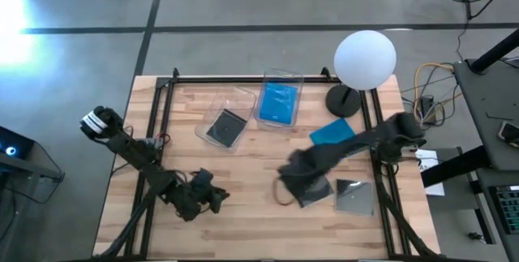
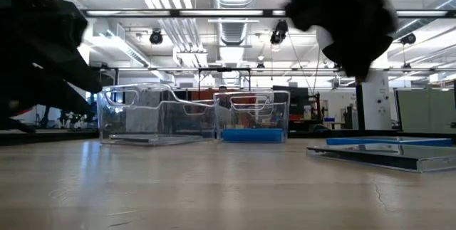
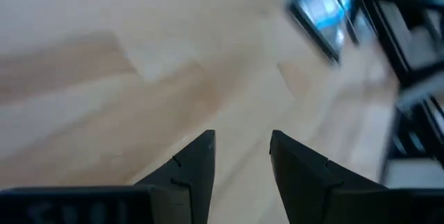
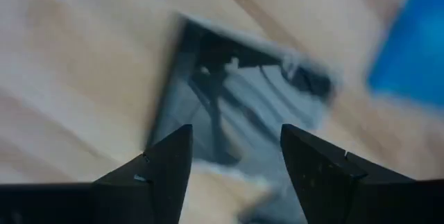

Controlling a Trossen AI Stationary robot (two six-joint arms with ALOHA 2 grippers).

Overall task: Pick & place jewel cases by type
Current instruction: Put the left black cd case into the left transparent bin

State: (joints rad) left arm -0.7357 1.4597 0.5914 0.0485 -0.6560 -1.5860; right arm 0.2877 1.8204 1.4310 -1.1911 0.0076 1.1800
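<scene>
Right tool (image 4: 236,175) over the front-right of the counter (image 1: 243,221), fingers parted, nothing between them. Directly ahead of those fingers in the right wrist view: a glossy dark case (image 4: 239,102), flat on the wood, fairly square so no real long axis, its edges skewed to the line of the fingers (some wrist turn probably needed before closing). Same case probably the one partly hidden under the right arm in the high view; cannot confirm.

Left tool (image 1: 199,197) at the front-left, low over bare wood, fingers apart, empty; well apart from every loose case. Right arm clearly the nearer one for the next pick.

Just beside the right tool, toward the right edge: a second glossy case (image 1: 354,196), loose. Farther back on the right: a blue case (image 1: 332,133), loose, near the lamp base (image 1: 344,100).

At the back: two clear bins side by side. Left bin (image 1: 241,100) holding one dark case (image 1: 226,127); right bin (image 1: 298,79) holding one blue case (image 1: 278,103).

Count visible: blue, two (one binned, one loose); dark, three (one binned, two loose). Sorting judged well short of done.
</scene>
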